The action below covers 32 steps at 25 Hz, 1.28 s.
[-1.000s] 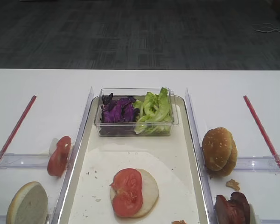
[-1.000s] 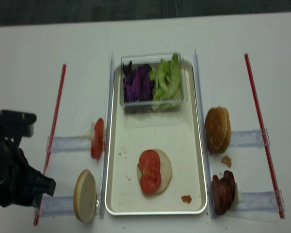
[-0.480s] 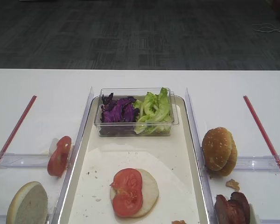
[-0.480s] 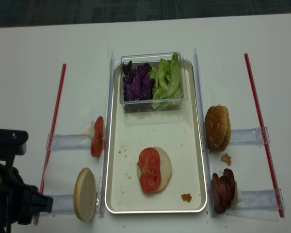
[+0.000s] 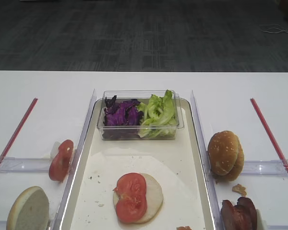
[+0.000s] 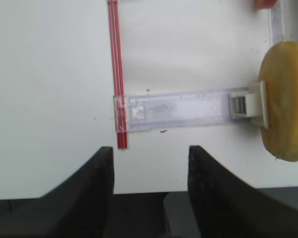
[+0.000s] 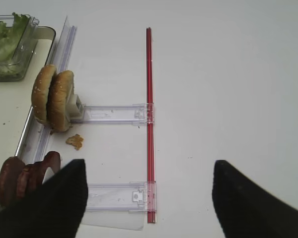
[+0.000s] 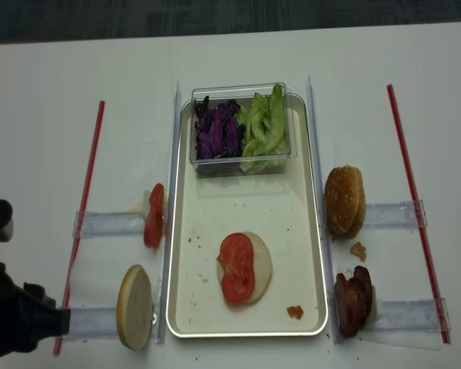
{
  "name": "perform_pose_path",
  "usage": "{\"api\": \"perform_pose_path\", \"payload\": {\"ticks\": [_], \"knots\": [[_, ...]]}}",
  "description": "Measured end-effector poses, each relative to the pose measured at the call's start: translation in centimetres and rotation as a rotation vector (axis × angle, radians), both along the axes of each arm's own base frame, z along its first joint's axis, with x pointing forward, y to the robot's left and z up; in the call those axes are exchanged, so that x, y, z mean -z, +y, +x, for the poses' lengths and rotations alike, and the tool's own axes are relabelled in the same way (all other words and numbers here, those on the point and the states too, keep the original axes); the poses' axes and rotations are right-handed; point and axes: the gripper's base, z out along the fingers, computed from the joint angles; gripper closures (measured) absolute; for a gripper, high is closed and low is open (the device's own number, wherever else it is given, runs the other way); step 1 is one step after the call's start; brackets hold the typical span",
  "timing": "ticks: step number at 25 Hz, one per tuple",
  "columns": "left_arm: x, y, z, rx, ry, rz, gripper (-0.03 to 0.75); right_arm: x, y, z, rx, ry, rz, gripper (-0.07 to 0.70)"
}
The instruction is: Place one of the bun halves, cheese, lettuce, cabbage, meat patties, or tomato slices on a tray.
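On the cream tray (image 8: 246, 207) lies a pale bun half (image 8: 264, 264) with a tomato slice (image 8: 237, 269) on top. Lettuce (image 5: 157, 114) and purple cabbage (image 5: 121, 115) fill a tub at the tray's far end. Left of the tray stand more tomato slices (image 8: 154, 217) and a pale bun half (image 8: 134, 307). To its right are sesame bun halves (image 7: 52, 96) and meat patties (image 7: 20, 178). No cheese is in view. My left gripper (image 6: 150, 168) hangs open and empty over the table's front edge. My right gripper (image 7: 149, 183) is open and empty above a red strip.
Red strips (image 8: 84, 207) (image 7: 149, 124) run along both sides, joined to clear plastic holders (image 6: 184, 109) (image 7: 114, 113). The clear tub (image 5: 139, 134) sits on the tray. A crumb (image 7: 74, 141) lies near the sesame buns. My left arm (image 8: 15, 323) fills the near left corner.
My left arm has drawn back toward the near left corner of the table, away from the holders. The food and the tray have not moved.
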Motion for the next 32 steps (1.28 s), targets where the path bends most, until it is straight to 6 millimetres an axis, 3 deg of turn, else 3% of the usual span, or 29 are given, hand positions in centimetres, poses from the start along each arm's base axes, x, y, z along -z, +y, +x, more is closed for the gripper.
{"api": "perform_pose_path", "payload": {"ticks": [15,32], "knots": [[-1.7,0.3,-3.0,0.003,-0.274,-0.03,0.392,0.0,0.0,0.0,0.0,0.0,0.0,0.069],[-3.0,0.8,-7.9,0.004,-0.608,-0.066,0.393,0.0,0.0,0.0,0.0,0.0,0.0,0.069]]}}
